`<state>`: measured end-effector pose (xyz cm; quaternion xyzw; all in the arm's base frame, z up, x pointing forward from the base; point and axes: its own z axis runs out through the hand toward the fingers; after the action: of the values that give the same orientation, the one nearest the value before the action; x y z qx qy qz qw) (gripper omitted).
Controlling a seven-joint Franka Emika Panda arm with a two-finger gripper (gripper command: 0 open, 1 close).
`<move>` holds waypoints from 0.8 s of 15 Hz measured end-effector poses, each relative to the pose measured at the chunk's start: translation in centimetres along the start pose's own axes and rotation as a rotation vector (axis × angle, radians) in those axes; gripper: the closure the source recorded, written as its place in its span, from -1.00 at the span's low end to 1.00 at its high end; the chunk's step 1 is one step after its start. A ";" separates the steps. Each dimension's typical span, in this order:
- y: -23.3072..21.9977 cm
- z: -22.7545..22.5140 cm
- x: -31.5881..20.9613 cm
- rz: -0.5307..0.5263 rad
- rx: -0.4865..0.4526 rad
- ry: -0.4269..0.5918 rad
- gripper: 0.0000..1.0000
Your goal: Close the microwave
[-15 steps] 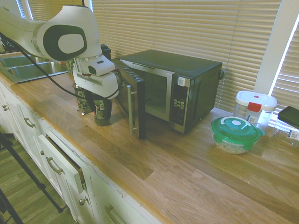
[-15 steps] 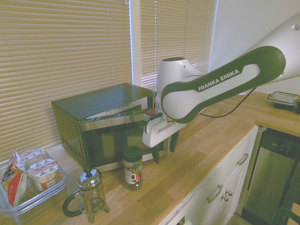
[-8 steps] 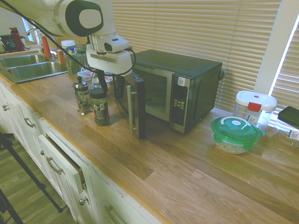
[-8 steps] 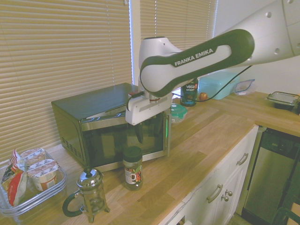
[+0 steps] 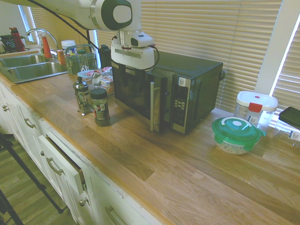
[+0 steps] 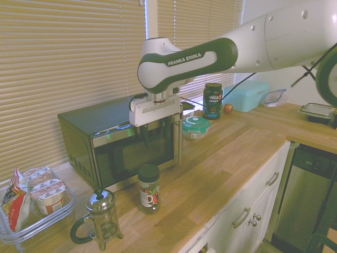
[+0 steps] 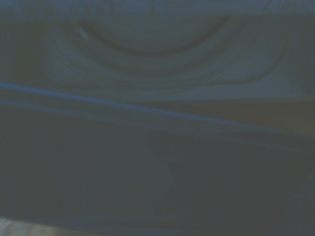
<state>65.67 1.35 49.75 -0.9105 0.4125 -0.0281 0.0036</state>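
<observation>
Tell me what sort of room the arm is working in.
Most likely a home kitchen: there is a double sink with a faucet, a microwave on a wooden counter, and cabinets with drawers beneath it.

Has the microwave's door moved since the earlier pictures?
Yes. The door has swung inward: its handle now stands nearer the button panel.

wrist view: blurred, dark | arm base (image 5: 61,7): cut offwrist view: dim, blurred | arm (image 6: 253,42): cut off by edge
</observation>
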 end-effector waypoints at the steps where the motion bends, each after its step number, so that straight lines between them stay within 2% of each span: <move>1: -0.4 -0.6 0.7 0.004 -0.007 -0.015 -1.00; 4: -1.3 -1.4 2.6 0.004 -0.019 -0.076 -1.00; 8: -2.1 0.1 4.9 0.012 -0.047 -0.176 -1.00; 12: -2.7 -1.0 5.8 0.006 -0.048 -0.191 -1.00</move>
<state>71.50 -1.21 51.09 -0.9077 0.4134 0.0690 0.0211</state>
